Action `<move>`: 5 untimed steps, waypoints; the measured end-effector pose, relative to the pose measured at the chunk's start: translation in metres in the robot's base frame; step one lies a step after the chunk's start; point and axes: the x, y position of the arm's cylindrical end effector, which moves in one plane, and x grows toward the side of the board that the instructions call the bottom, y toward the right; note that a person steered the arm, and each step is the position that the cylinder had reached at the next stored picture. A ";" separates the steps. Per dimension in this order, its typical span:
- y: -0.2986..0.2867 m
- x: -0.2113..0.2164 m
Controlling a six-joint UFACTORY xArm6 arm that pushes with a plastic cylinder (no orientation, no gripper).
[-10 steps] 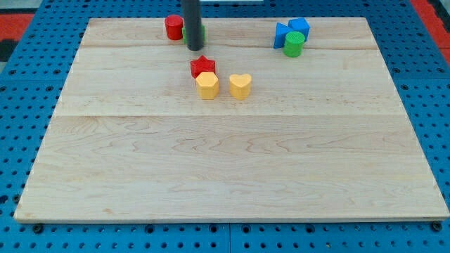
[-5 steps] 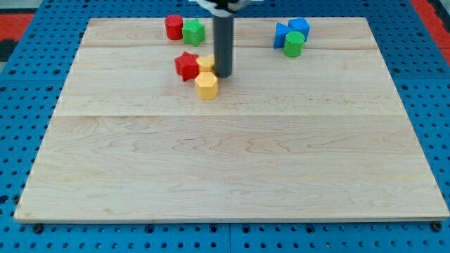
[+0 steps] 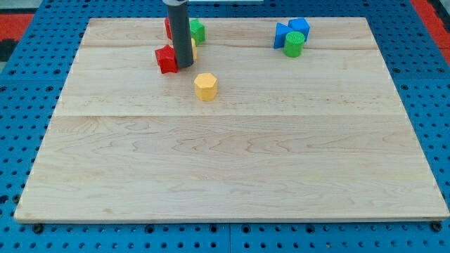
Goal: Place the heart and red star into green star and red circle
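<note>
My tip is near the view's top, left of centre, touching the right side of the red star. The yellow heart is mostly hidden behind the rod; only a yellow sliver shows at its right edge. The green star sits just above and right of the rod. The red circle shows only as a sliver left of the rod, at the board's top edge.
A yellow hexagon block lies below and right of my tip. Two blue blocks and a green cylinder cluster at the view's top right. The wooden board ends close above the red circle.
My tip has swept left and up, pushing the red star and the yellow heart left and up toward the red circle and green star. The yellow hexagon stayed in place.
</note>
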 end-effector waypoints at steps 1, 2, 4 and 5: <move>0.000 -0.024; 0.000 0.008; -0.047 0.048; -0.032 0.016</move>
